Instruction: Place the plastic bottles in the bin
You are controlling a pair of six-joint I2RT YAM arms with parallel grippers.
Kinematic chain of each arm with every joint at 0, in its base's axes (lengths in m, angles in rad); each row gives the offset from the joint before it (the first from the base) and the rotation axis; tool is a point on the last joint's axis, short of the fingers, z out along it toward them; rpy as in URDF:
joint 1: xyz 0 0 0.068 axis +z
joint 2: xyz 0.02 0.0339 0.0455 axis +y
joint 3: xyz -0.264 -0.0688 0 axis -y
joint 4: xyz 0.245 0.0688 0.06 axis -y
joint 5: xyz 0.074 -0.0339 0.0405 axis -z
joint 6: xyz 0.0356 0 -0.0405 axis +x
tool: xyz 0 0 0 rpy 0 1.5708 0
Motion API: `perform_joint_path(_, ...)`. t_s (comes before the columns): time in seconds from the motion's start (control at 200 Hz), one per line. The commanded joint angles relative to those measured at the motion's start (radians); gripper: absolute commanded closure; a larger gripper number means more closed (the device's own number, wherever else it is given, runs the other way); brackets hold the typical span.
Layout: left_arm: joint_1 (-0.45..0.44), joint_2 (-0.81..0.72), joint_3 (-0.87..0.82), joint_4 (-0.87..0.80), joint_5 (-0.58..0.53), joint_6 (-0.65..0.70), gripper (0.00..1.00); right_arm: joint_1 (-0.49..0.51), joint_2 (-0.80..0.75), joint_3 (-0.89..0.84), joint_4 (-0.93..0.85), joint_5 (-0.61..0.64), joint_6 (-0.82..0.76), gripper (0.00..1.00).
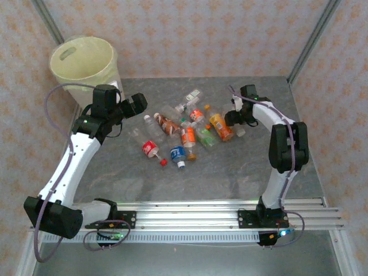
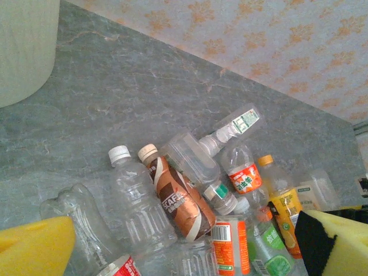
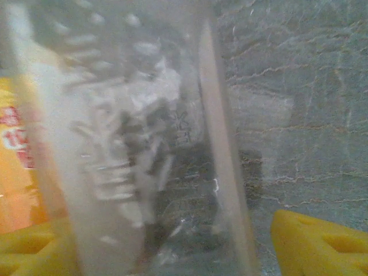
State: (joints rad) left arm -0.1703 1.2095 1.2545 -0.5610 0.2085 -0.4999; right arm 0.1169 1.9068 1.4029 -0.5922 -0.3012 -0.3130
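Observation:
Several plastic bottles (image 1: 187, 129) lie in a heap at the middle of the table, among them a brown-labelled one (image 2: 181, 198), an orange-juice one (image 1: 220, 126) and a red-labelled one (image 1: 150, 148). The cream bin (image 1: 83, 60) stands at the far left corner. My left gripper (image 1: 140, 103) hovers at the heap's left edge, open, and its yellow pads (image 2: 34, 247) are spread wide above the bottles. My right gripper (image 1: 234, 119) sits low at the heap's right end. A clear bottle (image 3: 144, 144) stands between its fingers (image 3: 322, 241), with a narrow gap left at the right pad.
The red-labelled bottle's red cap (image 1: 163, 162) lies near the blue-labelled bottle (image 1: 179, 154). Metal frame posts (image 1: 313, 34) rise at the back corners. Bare grey tabletop (image 1: 218, 172) stretches between the heap and the arm bases.

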Motion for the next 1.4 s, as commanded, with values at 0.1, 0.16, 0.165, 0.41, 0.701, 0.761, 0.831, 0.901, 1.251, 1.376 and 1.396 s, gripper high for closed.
perform_joint_path(0.1,0.000,-0.013,-0.017,-0.024,0.014,0.007,0.00,-0.002,0.026,0.001,-0.025,0.079,-0.019,0.30)
perform_joint_path(0.16,0.001,-0.013,-0.023,-0.024,0.014,0.009,0.00,-0.003,0.030,-0.004,-0.025,0.082,-0.016,0.33)
perform_joint_path(0.165,0.000,-0.013,-0.023,-0.024,0.013,0.010,0.00,-0.002,0.030,-0.004,-0.025,0.082,-0.015,0.33)
perform_joint_path(0.41,0.000,0.002,-0.028,-0.009,0.044,0.011,0.00,-0.002,-0.011,-0.042,0.029,0.120,0.026,0.45)
perform_joint_path(0.701,-0.001,0.004,-0.045,0.033,0.097,0.008,0.00,-0.002,-0.123,-0.110,0.104,0.154,0.125,0.61)
perform_joint_path(0.761,-0.001,0.005,-0.051,0.047,0.120,0.010,0.00,-0.002,-0.158,-0.127,0.115,0.156,0.153,0.63)
perform_joint_path(0.831,-0.001,0.008,-0.053,0.061,0.156,0.015,0.00,0.000,-0.207,-0.151,0.132,0.158,0.190,0.66)
perform_joint_path(0.901,-0.001,0.010,-0.056,0.081,0.193,0.016,0.00,0.003,-0.268,-0.176,0.146,0.151,0.228,0.69)
perform_joint_path(1.251,-0.002,0.012,-0.092,0.266,0.425,-0.021,0.00,0.102,-0.521,-0.227,0.243,-0.143,0.386,0.75)
perform_joint_path(1.376,-0.003,0.012,-0.096,0.312,0.499,-0.028,0.00,0.161,-0.561,-0.232,0.320,-0.234,0.472,0.75)
perform_joint_path(1.396,-0.003,0.012,-0.096,0.318,0.512,-0.029,0.00,0.171,-0.566,-0.235,0.336,-0.244,0.487,0.75)
